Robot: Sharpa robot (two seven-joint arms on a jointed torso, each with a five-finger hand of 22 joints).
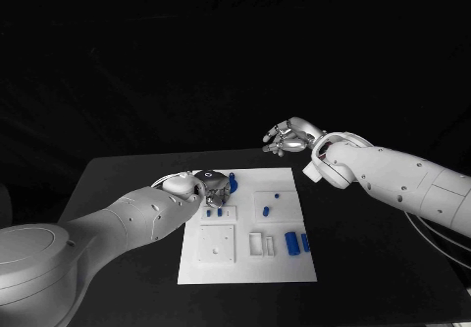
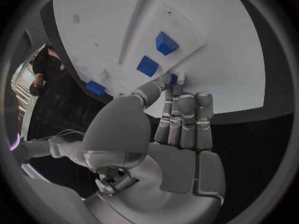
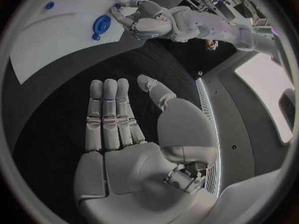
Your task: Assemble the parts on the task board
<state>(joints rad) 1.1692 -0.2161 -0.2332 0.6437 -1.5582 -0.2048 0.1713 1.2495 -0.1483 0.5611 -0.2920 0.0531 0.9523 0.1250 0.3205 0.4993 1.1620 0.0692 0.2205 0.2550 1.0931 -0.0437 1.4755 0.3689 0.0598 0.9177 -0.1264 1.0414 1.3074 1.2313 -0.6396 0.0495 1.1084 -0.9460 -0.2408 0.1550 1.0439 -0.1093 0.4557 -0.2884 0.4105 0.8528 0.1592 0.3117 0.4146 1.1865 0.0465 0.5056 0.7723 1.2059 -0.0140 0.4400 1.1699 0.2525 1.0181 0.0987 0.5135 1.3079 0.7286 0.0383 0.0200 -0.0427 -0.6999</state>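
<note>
My left hand (image 1: 208, 189) sits over the board's (image 1: 246, 269) far-left corner, thumb and fingertips (image 2: 176, 87) pinched on a small blue part (image 2: 174, 78), right beside the two blue parts (image 1: 215, 212) already standing in a raised block there. Risk as I judge it: the pinch is shallow, at the very tip, so the part could tilt or slip out on any sideways load, or jam if it enters its seat skewed. A large blue round piece (image 1: 231, 181) lies at the board's far edge just beside the hand; a knuckle could nudge it. Nearer the board's right side lie two blue cylinders (image 1: 291, 243). My right hand (image 1: 290, 137) hovers beyond the board's far-right corner, fingers apart, holding nothing.
</note>
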